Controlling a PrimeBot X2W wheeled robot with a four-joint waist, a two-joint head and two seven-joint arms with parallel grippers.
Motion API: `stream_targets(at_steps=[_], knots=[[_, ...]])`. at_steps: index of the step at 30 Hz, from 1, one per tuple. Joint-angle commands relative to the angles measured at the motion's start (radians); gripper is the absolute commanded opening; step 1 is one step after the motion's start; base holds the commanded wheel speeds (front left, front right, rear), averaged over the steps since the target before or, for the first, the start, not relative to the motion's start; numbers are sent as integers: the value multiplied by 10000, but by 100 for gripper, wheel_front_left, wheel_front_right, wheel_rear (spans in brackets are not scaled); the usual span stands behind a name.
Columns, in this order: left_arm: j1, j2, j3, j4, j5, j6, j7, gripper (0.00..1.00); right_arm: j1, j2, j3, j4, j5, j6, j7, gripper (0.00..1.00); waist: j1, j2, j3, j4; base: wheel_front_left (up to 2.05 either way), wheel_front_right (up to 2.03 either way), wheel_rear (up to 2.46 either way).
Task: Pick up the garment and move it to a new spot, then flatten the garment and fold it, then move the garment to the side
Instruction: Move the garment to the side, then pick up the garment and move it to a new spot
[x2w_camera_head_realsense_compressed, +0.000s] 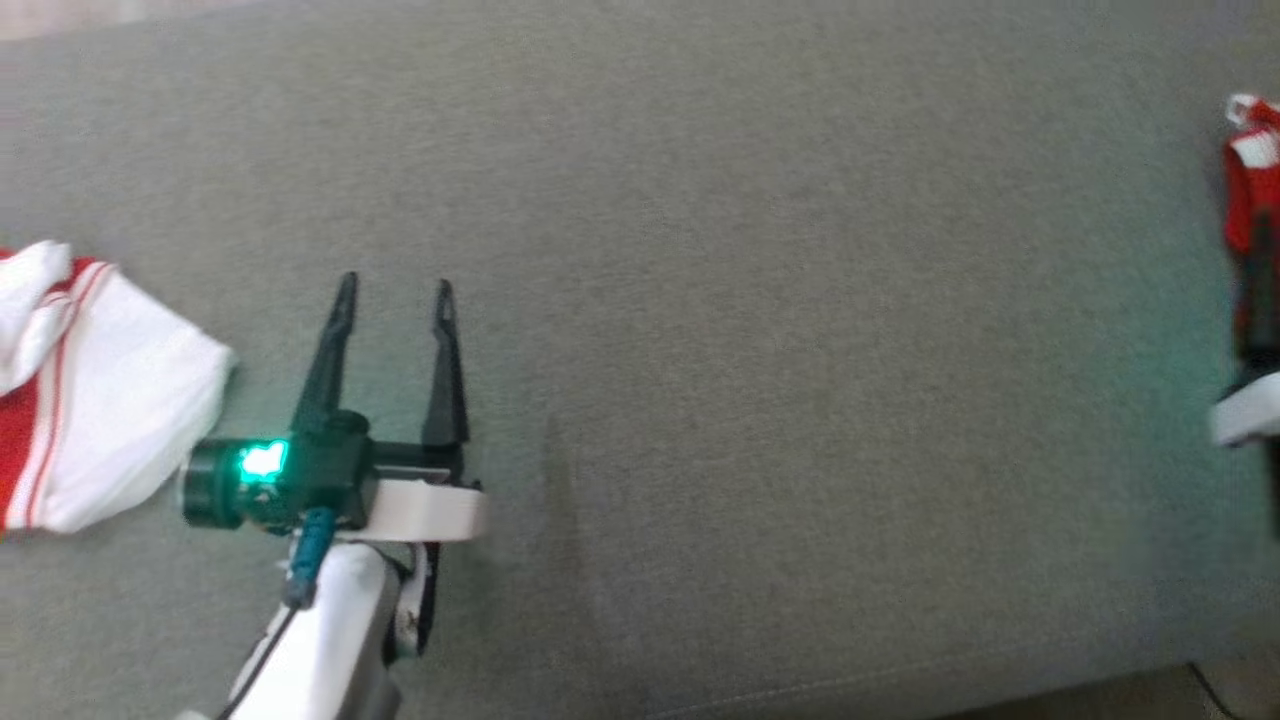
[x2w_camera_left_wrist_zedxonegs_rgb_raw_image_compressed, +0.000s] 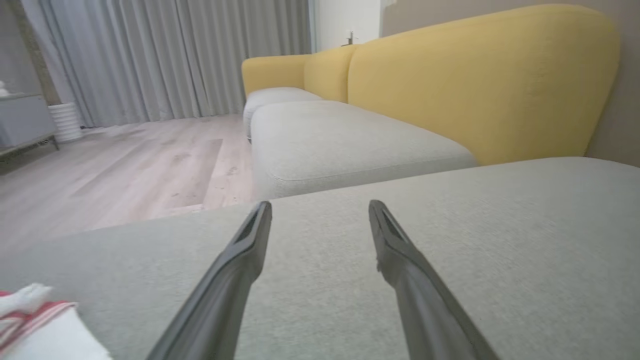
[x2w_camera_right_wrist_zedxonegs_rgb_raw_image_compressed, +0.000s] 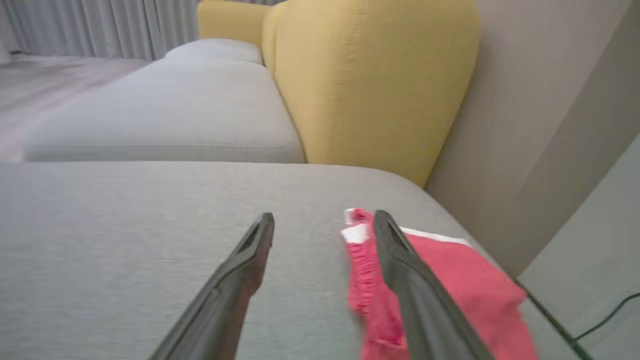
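Head view: grey cushion runs across the frame. The left gripper is at near left, fingers spread wide with bare cushion between them, nothing held. A white garment with red stripes lies crumpled at the left edge, just beside the gripper's body and apart from its fingertips. The red garment is at the far right edge, well apart from the left gripper. One dark finger of the right arm crosses it, blurred; cannot tell contact here.

Left wrist view: left gripper wide apart over bare cushion. A corner of the white garment sits at near left, clear of the fingers. Yellow backrest to the right, wood floor to the left.

Right wrist view: right gripper spread wide, gripping nothing. The red garment lies on the cushion's right end, near the edge. The right-hand finger overlaps it; the ruffled edge pokes just inside the gap. The left-hand finger is over bare cushion. Touching or hovering: cannot tell.
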Motion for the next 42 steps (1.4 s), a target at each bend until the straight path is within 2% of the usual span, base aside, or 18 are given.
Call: stream_targets(at_steps=[1, 6, 11, 17, 26, 42], knots=[[10, 293, 567, -382, -68, 131, -51, 100, 335, 255, 134, -1117, -158, -9, 169, 100, 2, 0, -294, 393, 0, 0, 0], [390, 580, 1042, -384, -227, 299, -51, 100, 1572, 1317, 443, -3729, -183, -9, 1052, 100, 2, 0, -570, 924, 0, 0, 0], [782, 803, 1376, -270, -498, 385, -7, 100, 2557, 2088, 861, -5503, -160, -9, 1841, 100, 2, 0, -822, 1348, 0, 0, 0], [1187, 885, 1363, -264, -633, 370, 145, 100, 3309, 2562, 948, -6335, -185, -9, 2283, 100, 2, 0, -1135, 1500, 0, 0, 0], [1962, 816, 1126, -122, -867, 295, 383, 100, 4466, 3059, 942, -6855, -207, -9, 2695, 100, 2, 0, -1872, 1440, 0, 0, 0], [2591, 955, 976, -339, -1099, 306, 726, 100, 5194, 3335, 1192, -7326, -436, -9, 2982, 100, 2, 0, -2404, 1443, 0, 0, 0]])
